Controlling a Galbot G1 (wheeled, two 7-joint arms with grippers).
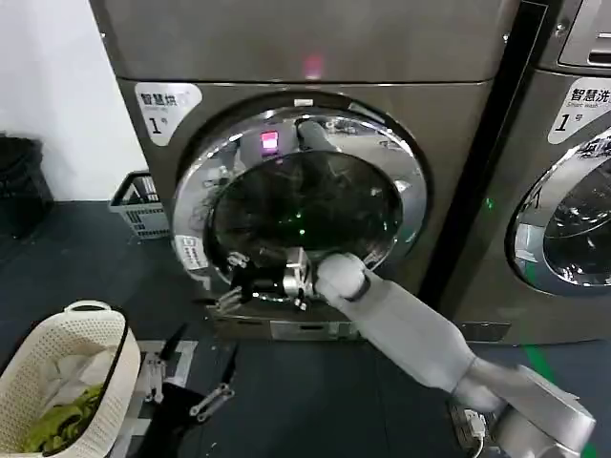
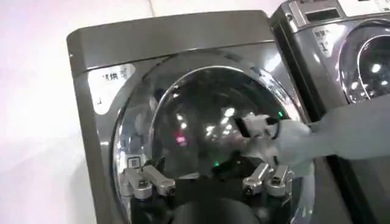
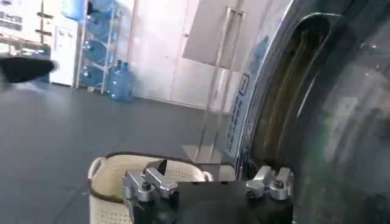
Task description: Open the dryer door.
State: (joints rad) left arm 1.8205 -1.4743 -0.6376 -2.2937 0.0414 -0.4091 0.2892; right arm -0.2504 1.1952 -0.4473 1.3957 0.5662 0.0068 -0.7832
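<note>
The dryer door [image 1: 305, 205] is a round porthole with a wide chrome ring [image 1: 196, 191] on the bronze-grey machine. It lies against or close to the machine front; I cannot tell whether it is latched. My right arm reaches in from the lower right, and its right gripper [image 1: 239, 284] is open at the door's lower left rim. In the right wrist view the right gripper [image 3: 207, 182] stands spread, with the door's chrome edge [image 3: 244, 140] just ahead of it. My left gripper [image 1: 189, 377] hangs low above the floor, open and empty. In the left wrist view, the left gripper [image 2: 207, 181] faces the door [image 2: 201, 115] from a distance.
A cream laundry basket [image 1: 67, 372] with clothes stands on the floor at the lower left, also in the right wrist view [image 3: 116, 176]. A neighbouring machine [image 1: 563, 191] stands to the right. A grey crate [image 1: 141, 205] and a black bin [image 1: 19, 181] sit by the left wall.
</note>
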